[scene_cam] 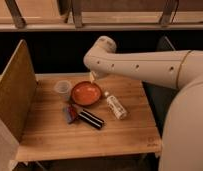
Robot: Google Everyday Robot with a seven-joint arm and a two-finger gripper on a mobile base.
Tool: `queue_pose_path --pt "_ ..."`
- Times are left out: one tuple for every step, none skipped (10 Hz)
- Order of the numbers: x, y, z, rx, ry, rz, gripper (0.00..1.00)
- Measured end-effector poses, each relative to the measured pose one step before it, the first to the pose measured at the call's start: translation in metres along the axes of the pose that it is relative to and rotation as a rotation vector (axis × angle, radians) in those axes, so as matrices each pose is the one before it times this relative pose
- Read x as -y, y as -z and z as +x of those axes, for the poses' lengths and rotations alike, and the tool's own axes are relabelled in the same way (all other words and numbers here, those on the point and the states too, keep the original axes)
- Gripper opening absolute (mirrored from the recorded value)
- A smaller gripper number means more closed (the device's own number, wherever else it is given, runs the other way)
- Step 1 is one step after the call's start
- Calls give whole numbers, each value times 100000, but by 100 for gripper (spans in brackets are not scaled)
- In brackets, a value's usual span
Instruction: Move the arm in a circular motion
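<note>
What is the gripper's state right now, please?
Gripper: cannot be told; it sits tucked below the arm's elbow, above the orange bowl.
</note>
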Motion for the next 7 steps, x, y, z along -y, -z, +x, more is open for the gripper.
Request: queue_pose_path --pt "-2959 -453 138 -1471 4836 -5037 63" --pt "-3893 -344 1684 -4175 5257 -7777 63" --pt "-1255 -93 968 -1792 1222 -2860 63" --pt "-1835 -33 2051 -2902 1197 -4618 63" --pt "-859 219 2575 -2178 -983 -3188 63" --pt "42 271 2065 -1068 -1610 -1056 63" --pt "864 400 1605 -201 -2899 968 63"
